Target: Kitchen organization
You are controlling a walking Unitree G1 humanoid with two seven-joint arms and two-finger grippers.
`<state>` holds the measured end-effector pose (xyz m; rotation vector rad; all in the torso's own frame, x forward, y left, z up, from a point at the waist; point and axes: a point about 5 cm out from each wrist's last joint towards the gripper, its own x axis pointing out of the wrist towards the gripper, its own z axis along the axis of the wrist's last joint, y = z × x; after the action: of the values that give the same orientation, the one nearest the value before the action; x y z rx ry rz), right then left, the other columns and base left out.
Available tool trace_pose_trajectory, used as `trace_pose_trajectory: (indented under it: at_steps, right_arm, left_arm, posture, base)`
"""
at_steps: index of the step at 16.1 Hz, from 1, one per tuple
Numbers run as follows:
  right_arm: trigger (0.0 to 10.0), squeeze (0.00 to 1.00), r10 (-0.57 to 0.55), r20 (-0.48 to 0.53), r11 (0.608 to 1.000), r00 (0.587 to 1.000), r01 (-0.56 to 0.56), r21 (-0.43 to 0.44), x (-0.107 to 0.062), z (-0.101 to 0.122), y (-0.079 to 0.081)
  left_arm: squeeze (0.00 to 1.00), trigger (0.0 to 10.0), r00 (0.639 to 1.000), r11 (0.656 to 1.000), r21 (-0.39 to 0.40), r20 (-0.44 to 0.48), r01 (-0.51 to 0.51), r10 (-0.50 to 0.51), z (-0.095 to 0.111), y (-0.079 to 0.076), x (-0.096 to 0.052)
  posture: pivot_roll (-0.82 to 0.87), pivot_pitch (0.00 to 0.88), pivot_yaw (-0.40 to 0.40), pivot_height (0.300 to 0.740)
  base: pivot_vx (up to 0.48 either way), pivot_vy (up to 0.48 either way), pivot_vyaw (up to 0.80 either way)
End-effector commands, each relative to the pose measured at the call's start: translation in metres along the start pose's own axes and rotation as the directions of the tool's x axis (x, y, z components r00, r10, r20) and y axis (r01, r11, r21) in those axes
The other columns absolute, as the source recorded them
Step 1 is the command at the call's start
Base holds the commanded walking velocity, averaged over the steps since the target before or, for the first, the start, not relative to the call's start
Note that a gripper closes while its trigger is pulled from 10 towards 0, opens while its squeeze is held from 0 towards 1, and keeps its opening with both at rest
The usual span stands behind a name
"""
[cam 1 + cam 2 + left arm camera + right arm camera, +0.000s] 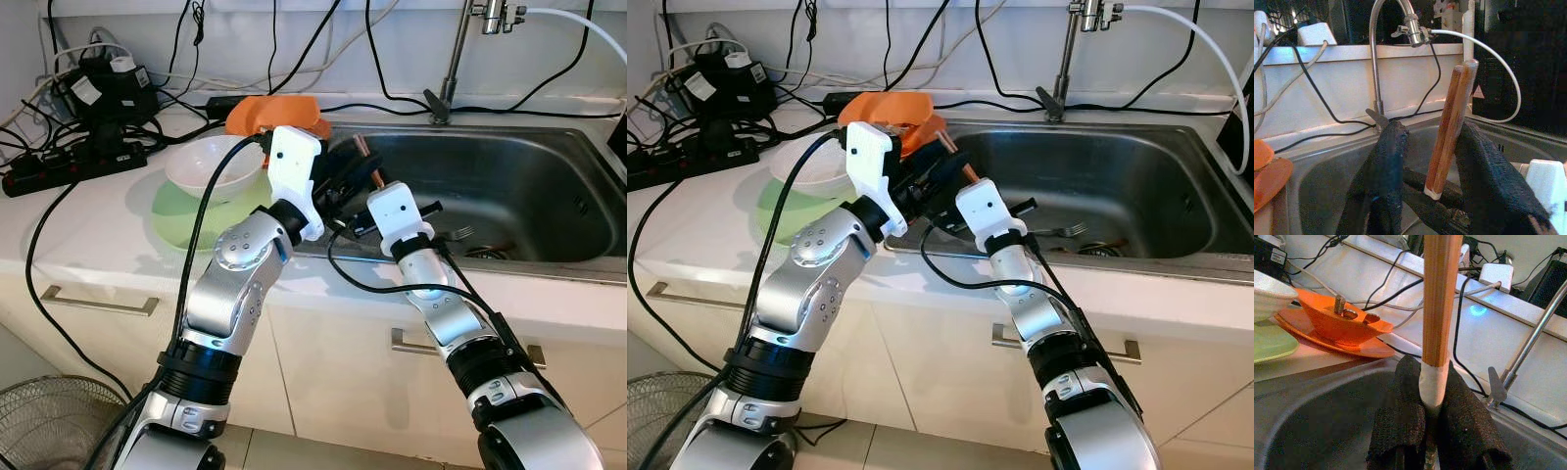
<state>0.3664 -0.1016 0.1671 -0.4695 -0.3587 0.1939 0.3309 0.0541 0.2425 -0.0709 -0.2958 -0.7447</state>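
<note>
A pair of brown wooden chopsticks (1439, 293) with pale wrapped ends stands upright over the sink's left rim, and my right gripper (1431, 431) is shut on its lower end. My left gripper (1435, 166) is open around the upper part of the same chopsticks (1452, 127), which lean against one finger (1484, 171). From the head, both grippers meet at the sink's left edge (355, 213), the left gripper (338, 186) just above the right gripper, with the chopstick tips (366, 155) poking up between them.
A white bowl (214, 166) sits on a green plate (176, 223) on the counter to the left. Orange dishes (279, 113) lie behind it. The steel sink (529, 157) holds a fork (460, 233). The tap (453, 59) stands behind; power strips and cables (78, 157) crowd the back left.
</note>
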Motion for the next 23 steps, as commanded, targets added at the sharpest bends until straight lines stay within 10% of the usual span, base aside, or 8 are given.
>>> trace_pose_trajectory:
  at_steps: [1,10,12,13,14,23]
  right_arm:
    - [0.0,0.0,-0.03,0.009,0.999,1.0,0.03,0.025,0.001,0.002,-0.005]
    - [0.0,0.0,-0.069,-0.071,0.996,0.995,0.073,0.058,0.0,-0.009,-0.012]
    - [0.0,0.0,-0.076,-0.098,0.995,0.992,0.082,0.059,-0.001,-0.013,-0.014]
    - [7.9,0.0,-0.081,-0.11,0.994,0.991,0.088,0.061,-0.001,-0.014,-0.015]
    - [10.0,0.0,-0.083,-0.12,0.994,0.989,0.091,0.063,0.0,-0.016,-0.015]
    - [10.0,0.0,-0.138,-0.234,0.985,0.962,0.158,0.067,0.0,-0.033,-0.038]
  left_arm:
    - [1.0,10.0,0.999,0.999,-0.004,-0.021,-0.038,0.038,-0.002,0.009,-0.003]
    - [1.0,10.0,0.999,0.999,-0.028,-0.011,-0.039,0.039,-0.001,0.009,-0.009]
    - [0.0,10.0,0.999,0.998,-0.043,0.001,-0.049,0.049,0.0,0.01,-0.011]
    - [0.0,10.0,0.998,0.997,-0.04,-0.001,-0.067,0.067,0.0,0.012,-0.012]
    - [0.0,10.0,0.997,0.996,-0.037,-0.003,-0.076,0.075,0.0,0.013,-0.013]
    - [0.0,10.0,0.979,0.998,-0.018,-0.195,-0.061,0.057,-0.026,0.023,-0.047]
  posture:
    - [0.08,0.007,0.094,0.74]
    - [0.08,0.01,0.088,0.74]
    - [0.08,0.011,0.085,0.74]
    - [0.08,0.012,0.085,0.74]
    - [0.08,0.011,0.084,0.74]
    - [0.09,0.005,0.083,0.74]
  base:
    - [0.0,0.0,0.0]
    - [0.0,0.0,0.0]
    - [0.0,0.0,0.0]
    - [0.0,0.0,0.0]
    - [0.0,0.0,0.0]
    - [0.0,0.0,0.0]
